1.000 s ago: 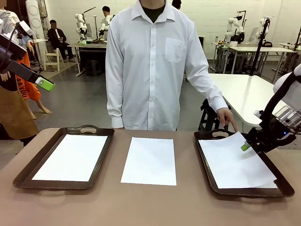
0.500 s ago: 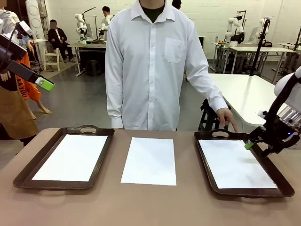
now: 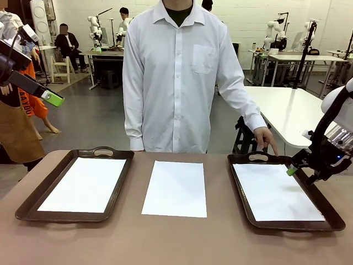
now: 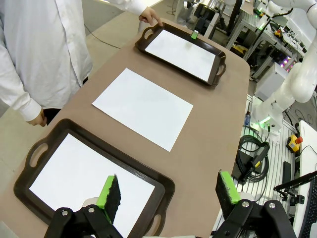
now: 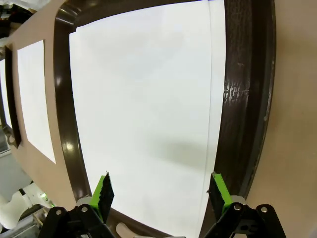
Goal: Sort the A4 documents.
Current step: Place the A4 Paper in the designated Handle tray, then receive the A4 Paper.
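— What is the right tool doing?
— Its pads are wide apart and hold nothing. Right under it, paper lies flat in the right tray.
— The left tool?
— Wide too, empty, high above the left tray with its sheet.
— Between them?
— One loose sheet on the brown surface. A person's hand touches the right tray's far handle.

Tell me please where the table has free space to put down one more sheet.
Bare tabletop runs along the near edge, and in narrow strips between the middle sheet and the left tray and right tray. Both trays already hold paper; the right gripper and the person's hand crowd the right tray's far end.
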Action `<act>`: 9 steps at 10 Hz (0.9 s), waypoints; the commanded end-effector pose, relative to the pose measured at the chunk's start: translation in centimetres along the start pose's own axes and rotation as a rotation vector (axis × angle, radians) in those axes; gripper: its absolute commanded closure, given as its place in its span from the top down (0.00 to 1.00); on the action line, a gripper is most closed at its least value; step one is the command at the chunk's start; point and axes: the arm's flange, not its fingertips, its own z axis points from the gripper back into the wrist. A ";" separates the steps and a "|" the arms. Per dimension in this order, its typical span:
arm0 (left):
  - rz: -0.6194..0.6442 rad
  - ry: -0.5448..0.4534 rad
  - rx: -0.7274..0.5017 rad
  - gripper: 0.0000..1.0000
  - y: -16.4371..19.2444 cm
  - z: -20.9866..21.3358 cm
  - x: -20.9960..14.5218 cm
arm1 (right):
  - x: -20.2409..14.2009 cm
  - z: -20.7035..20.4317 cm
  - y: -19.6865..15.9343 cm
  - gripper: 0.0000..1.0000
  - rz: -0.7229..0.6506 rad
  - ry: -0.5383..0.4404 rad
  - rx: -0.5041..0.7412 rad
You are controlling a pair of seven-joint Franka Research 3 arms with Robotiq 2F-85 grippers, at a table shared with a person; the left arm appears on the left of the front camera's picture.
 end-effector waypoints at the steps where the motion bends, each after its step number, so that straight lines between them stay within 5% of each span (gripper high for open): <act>1: -0.005 0.004 0.001 1.00 -0.1 0.0 0.0 | 0.1 0.1 -0.1 1.00 0.008 0.002 -0.001; 9: -0.005 0.004 0.001 1.00 -0.1 0.0 0.0 | 0.1 0.1 -0.1 1.00 0.008 0.002 -0.001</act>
